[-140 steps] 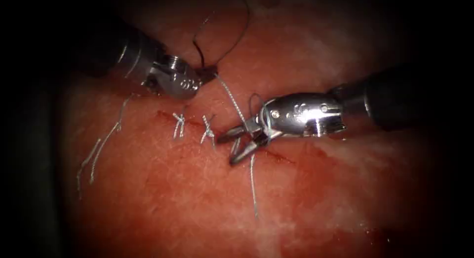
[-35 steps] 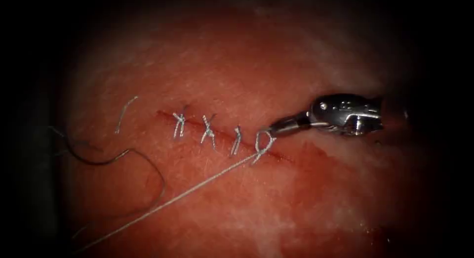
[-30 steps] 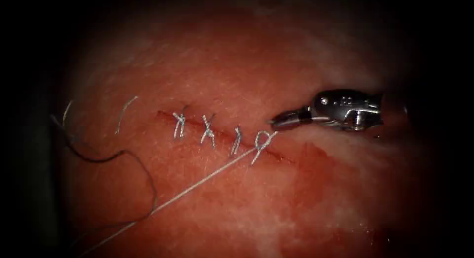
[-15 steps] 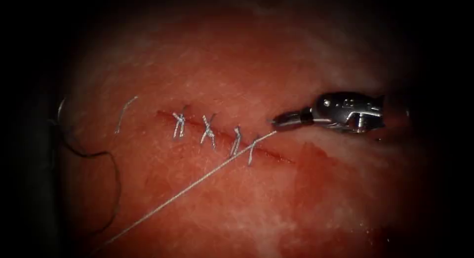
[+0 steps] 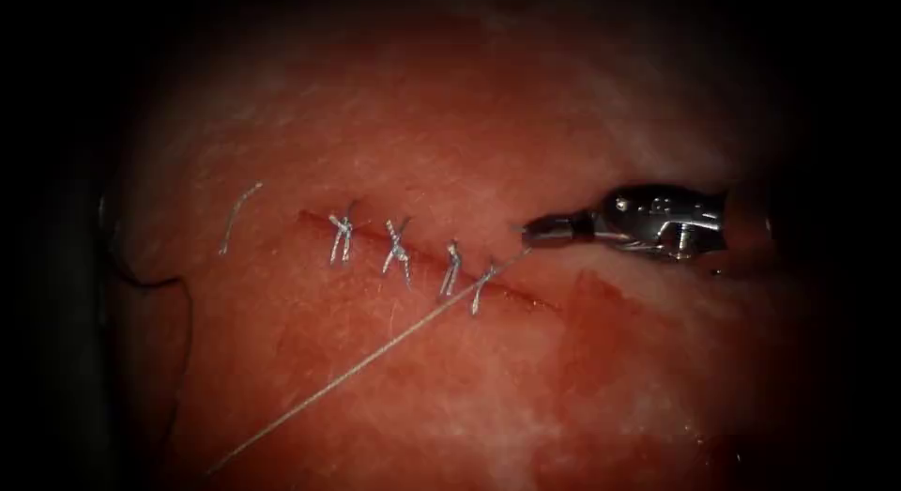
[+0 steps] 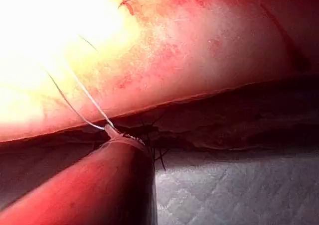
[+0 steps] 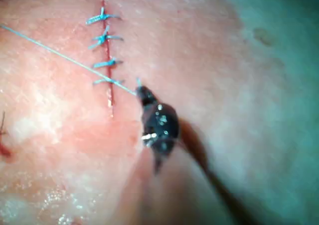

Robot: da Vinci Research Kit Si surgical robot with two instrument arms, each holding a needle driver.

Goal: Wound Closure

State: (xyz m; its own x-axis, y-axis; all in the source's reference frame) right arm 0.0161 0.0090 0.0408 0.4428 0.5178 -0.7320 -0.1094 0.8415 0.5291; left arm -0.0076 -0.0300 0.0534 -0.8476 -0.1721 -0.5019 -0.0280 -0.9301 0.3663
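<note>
On the tissue (image 5: 450,388) the cut (image 5: 521,299) carries three tied stitches (image 5: 396,249) and a fourth knot (image 5: 483,280) at their right. My right tool (image 5: 527,231) lies just right of that knot, jaws shut on the short thread end. The long thread (image 5: 357,364) runs taut from the knot down to the lower left. It reaches my left tool (image 6: 110,130), whose jaws are shut on the thread at the tissue's edge. The right wrist view has the right tool (image 7: 142,91), the taut thread (image 7: 65,58) and the stitches (image 7: 102,38).
A loose cut piece of thread (image 5: 236,217) lies left of the stitches. A dark strand (image 5: 141,280) curls at the tissue's left edge. Red fluid (image 5: 601,308) stains the tissue below the right tool. A padded mat (image 6: 239,190) lies beyond the tissue's edge.
The open loop at the fourth stitch has drawn down into a tight knot as the long thread was pulled to the lower left. The dark strand slid off left. The right tool held its end.
</note>
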